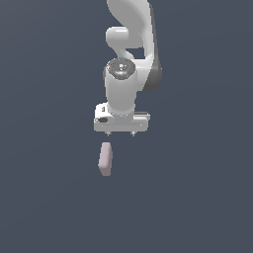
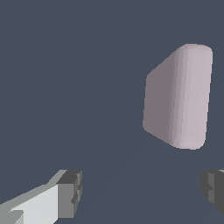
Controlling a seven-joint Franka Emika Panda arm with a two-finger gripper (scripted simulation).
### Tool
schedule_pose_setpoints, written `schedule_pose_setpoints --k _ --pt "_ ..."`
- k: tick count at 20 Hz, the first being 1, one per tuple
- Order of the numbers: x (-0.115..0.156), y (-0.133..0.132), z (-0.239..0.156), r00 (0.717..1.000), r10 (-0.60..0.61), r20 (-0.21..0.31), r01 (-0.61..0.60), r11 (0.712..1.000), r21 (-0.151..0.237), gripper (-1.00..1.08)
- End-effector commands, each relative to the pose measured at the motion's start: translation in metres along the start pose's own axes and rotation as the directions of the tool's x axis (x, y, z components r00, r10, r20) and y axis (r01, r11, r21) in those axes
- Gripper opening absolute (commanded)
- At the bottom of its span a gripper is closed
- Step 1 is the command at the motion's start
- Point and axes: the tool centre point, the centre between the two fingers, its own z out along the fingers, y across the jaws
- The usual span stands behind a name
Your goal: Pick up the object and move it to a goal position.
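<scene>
spread wide and holding nothing, the tool [image 1: 121, 133] hangs from the white arm [image 1: 129, 54] with its two short fingertips [image 2: 70, 192] pointing down at the tabletop [image 1: 44, 197]. in the wrist view both dark pads show far apart, with bare surface between them.

the block [image 1: 105, 158], a small pale pinkish-mauve piece with rounded ends, lies on the tabletop just below the tool in the exterior view and a little toward that view's left. it is close to the tool but not between the fingertips; the wrist view shows it [image 2: 179, 96] ahead of the gap and nearer one pad than the other, apart from both.

the wide spread probably suits the job: the block looks narrower than the opening, so there is room to drop around its slim sides. the pickup is not yet done, and the tool likely needs a small sideways shift before lowering, or one fingertip may land on the block's top.

nothing else stands on the plain dark tabletop, so nothing blocks the way down. no goal marker can be seen in either view.
</scene>
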Motion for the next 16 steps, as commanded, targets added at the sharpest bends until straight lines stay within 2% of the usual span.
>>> schedule_pose_setpoints --k 1,10,16 --pt "0.0 0.0 0.0 1.0 0.0 0.0 0.0 1.0 0.0 1.0" --pt "0.0 0.004 -0.019 1.0 -0.004 -0.01 0.004 1.0 -0.011 1.0" --pt "0.001 0.004 -0.018 1.0 -0.004 -0.01 0.003 1.0 -0.01 1.0"
